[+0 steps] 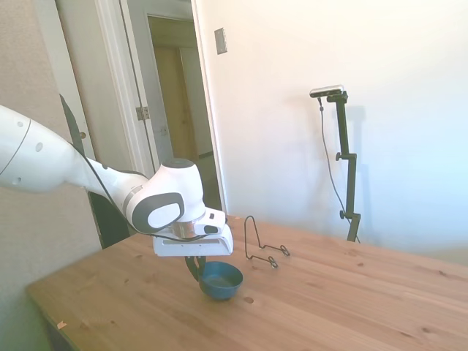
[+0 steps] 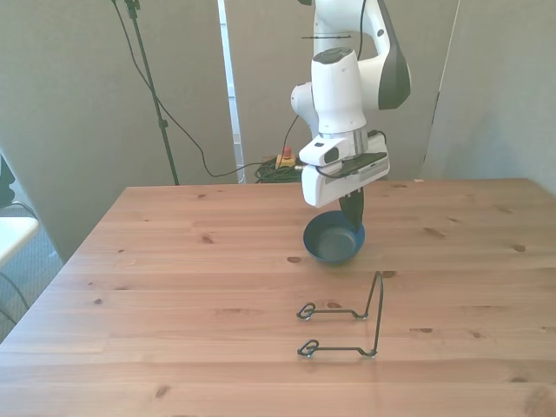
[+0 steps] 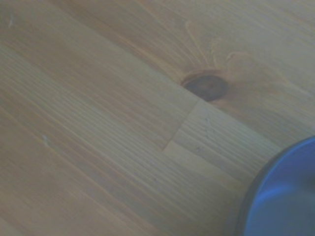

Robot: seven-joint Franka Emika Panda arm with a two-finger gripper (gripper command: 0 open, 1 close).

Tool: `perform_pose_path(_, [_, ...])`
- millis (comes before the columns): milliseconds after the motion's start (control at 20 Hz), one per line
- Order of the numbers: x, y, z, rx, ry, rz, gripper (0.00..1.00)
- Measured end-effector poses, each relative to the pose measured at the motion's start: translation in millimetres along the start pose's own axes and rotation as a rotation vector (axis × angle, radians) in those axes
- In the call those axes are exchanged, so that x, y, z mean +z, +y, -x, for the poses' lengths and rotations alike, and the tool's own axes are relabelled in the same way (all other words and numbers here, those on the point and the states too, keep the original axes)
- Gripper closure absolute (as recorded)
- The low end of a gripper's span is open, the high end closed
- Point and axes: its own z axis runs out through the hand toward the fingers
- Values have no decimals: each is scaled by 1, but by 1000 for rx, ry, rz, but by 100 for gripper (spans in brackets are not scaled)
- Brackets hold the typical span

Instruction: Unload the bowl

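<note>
Bowl [image 2: 332,242] — small, glossy, dark blue; tool [image 2: 353,211] seemingly pinching its rim.

Wooden table [image 1: 351,292], pale knotty pine planks, fills lower part of side view. White wall [image 1: 395,110] behind it at right, brightly lit, with small grey wall plate [image 1: 220,40] at upper centre. Open doorway [image 1: 179,102] with white frame at upper left; dim corridor beyond. Front view: grey panels [image 2: 69,104] at top, black cables [image 2: 195,148] across upper left, dark knot [image 3: 205,85] in plank, wrist view.
</note>
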Motion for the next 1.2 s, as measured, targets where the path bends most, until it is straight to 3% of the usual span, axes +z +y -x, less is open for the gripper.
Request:
perform_pose_path(700, [8, -7, 1, 13, -14, 29, 0])
perform_pose_path(1200, [-11, -12, -15, 171, 33, 76, 0])
